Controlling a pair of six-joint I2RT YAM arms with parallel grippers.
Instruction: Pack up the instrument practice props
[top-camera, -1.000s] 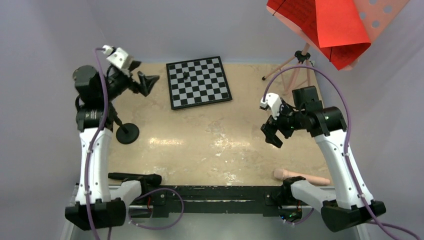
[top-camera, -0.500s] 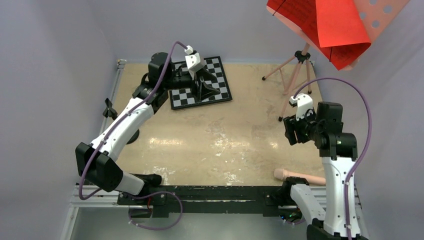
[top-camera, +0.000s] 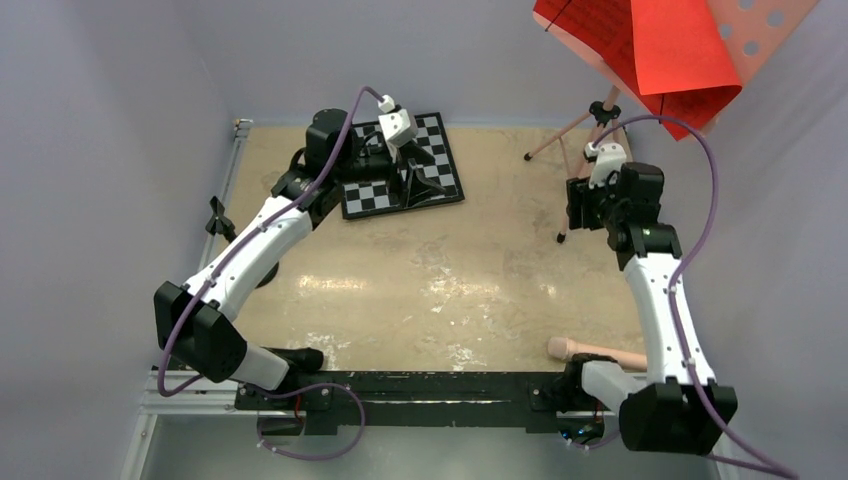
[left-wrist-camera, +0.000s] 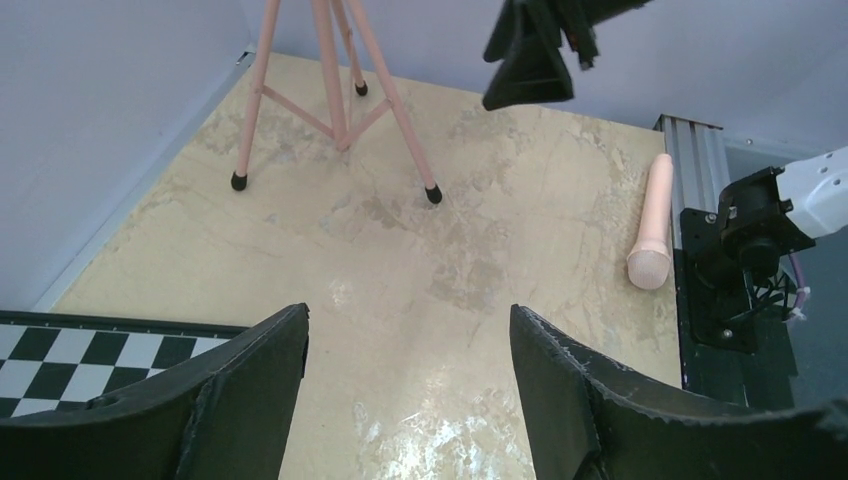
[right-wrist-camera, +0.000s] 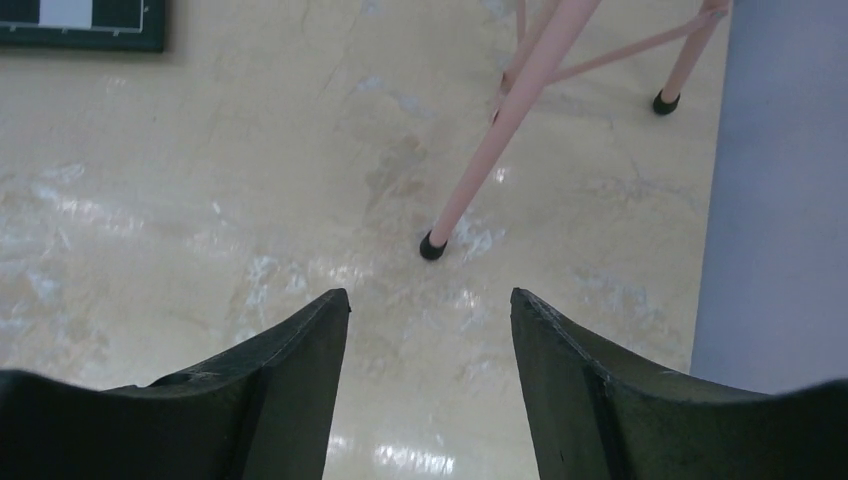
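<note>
The pink music stand (top-camera: 762, 28) rises at the far right corner with red sheets (top-camera: 650, 50) draped on its perforated desk. Its thin tripod legs (top-camera: 585, 125) stand on the table. My right gripper (top-camera: 582, 205) hovers open just in front of the nearest leg (right-wrist-camera: 480, 160), whose black foot lies ahead of the right gripper (right-wrist-camera: 430, 300). My left gripper (top-camera: 425, 185) is open and empty above the chessboard's near edge; the left gripper (left-wrist-camera: 408, 320) faces the tripod legs (left-wrist-camera: 335, 100). The peach tube (top-camera: 602, 352) lies at the near right edge. The black peg stand (top-camera: 215, 213) is mostly hidden behind my left arm.
The black-and-white chessboard (top-camera: 365, 195) lies at the far middle, partly under my left arm. Grey walls close in the table on the left, back and right (right-wrist-camera: 780, 200). A black rail (top-camera: 440, 385) runs along the near edge between the arm bases.
My left arm swung from the left side out over the chessboard. My right arm moved back and right, up to the tripod's front leg. The props have not moved.
</note>
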